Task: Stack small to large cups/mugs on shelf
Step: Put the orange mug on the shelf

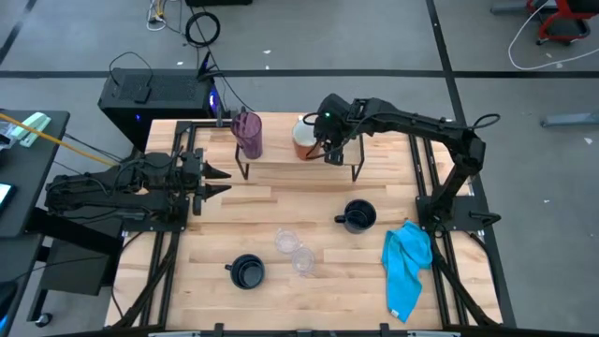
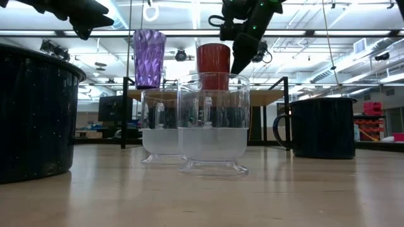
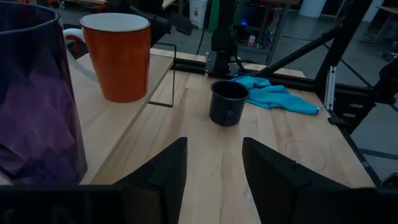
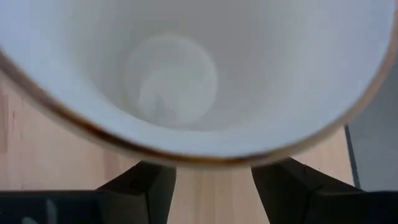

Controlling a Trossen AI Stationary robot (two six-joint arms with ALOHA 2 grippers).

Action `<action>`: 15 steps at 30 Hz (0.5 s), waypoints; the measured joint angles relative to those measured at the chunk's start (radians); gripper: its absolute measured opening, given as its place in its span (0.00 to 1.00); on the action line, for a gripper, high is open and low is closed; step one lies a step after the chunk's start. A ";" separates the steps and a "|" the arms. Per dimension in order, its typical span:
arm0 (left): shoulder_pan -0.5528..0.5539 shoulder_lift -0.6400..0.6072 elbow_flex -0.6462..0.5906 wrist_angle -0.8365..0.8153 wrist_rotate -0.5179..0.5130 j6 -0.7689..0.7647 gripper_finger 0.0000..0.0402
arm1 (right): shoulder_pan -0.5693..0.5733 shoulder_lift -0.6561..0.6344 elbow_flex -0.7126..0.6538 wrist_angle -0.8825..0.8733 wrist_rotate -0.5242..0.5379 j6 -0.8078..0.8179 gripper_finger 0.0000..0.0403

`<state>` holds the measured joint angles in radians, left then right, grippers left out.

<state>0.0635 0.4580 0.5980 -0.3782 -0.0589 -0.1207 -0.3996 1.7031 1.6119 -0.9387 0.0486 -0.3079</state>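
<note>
The shelf (image 1: pixel 281 171) stands at the far middle of the table (image 1: pixel 309 281). Two items rest on its plank top: the purple tumbler (image 1: pixel 249 133) near the left end, and the orange mug (image 1: pixel 305 139) (white inside, orange-brown outside) near the middle.

The right gripper (image 1: pixel 334 153) hangs just beside the orange mug, on its right side. In the right wrist view its two fingers (image 4: pixel 140 185) are spread apart below the mug's rim, with bare plank showing between them; they do not pinch the mug.

The left gripper (image 1: pixel 225 182) waits over the table's left side, level with the shelf's left end. Its fingers (image 3: pixel 163 171) are spread, with nothing between them.

Remaining items sit on the table in front of the shelf:
- one black mug (image 1: pixel 358 216) right of centre
- a second black mug (image 1: pixel 247 271) near the front left
- two clear cups (image 1: pixel 295 251), touching or nearly so, between the black mugs
- a blue cloth (image 1: pixel 407 262) at the right edge
</note>
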 joint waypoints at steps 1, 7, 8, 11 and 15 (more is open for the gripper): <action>0.000 0.000 0.000 0.000 0.000 0.000 0.40 | 0.000 0.000 0.000 0.010 -0.003 0.001 0.51; 0.000 0.000 0.000 0.000 0.000 0.000 0.40 | 0.005 0.005 0.000 0.050 -0.009 0.002 0.51; 0.000 0.000 0.000 0.000 0.000 0.000 0.40 | 0.007 0.005 0.000 0.057 -0.014 0.002 0.51; 0.000 0.000 0.000 0.000 0.000 0.000 0.40 | 0.010 0.005 0.000 0.083 -0.026 0.002 0.51; 0.000 0.000 0.000 0.000 0.000 0.000 0.40 | 0.010 0.005 0.000 0.102 -0.050 0.020 0.50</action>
<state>0.0635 0.4578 0.5980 -0.3786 -0.0589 -0.1204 -0.3893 1.7081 1.6119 -0.8364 -0.0013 -0.2874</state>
